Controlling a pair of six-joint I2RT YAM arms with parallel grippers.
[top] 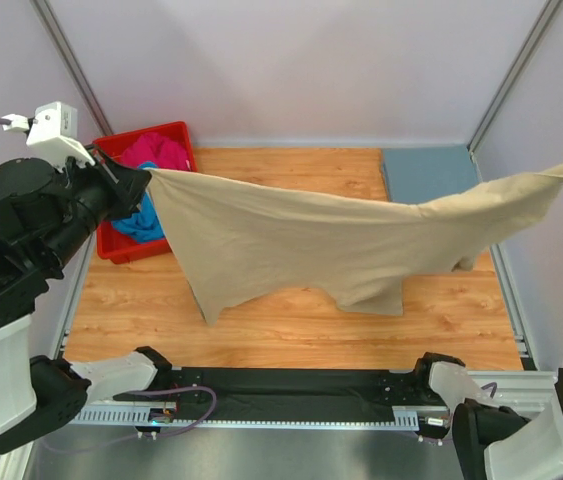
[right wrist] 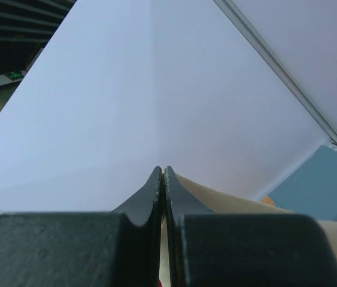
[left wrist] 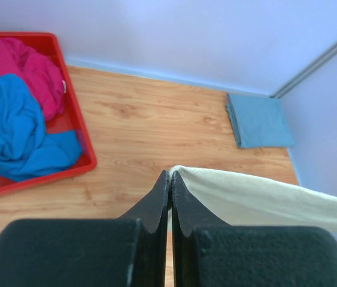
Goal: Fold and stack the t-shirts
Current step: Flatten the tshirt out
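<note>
The spreading step is judged to be in hand: a large beige cloth t-shirt (top: 301, 240) is held stretched in the air above the wooden table (top: 261, 325). One end is pinched in the fully closed left gripper (left wrist: 170, 174) beside the red plastic bin (top: 151, 132), the other in the fully closed right gripper (right wrist: 163, 170) high at the right edge. The cloth sags in the middle and its lower edge hangs unevenly; whether it touches the table cannot be told. Next, a level lowering by both arms is probably called for, so that the shirt is laid flat for folding. A crumpled magenta t-shirt (top: 156, 150) and a bright blue t-shirt (top: 141, 222) are seen in the bin, and a dusty grey-blue t-shirt (top: 429, 172) lies folded at the far right corner.
</note>
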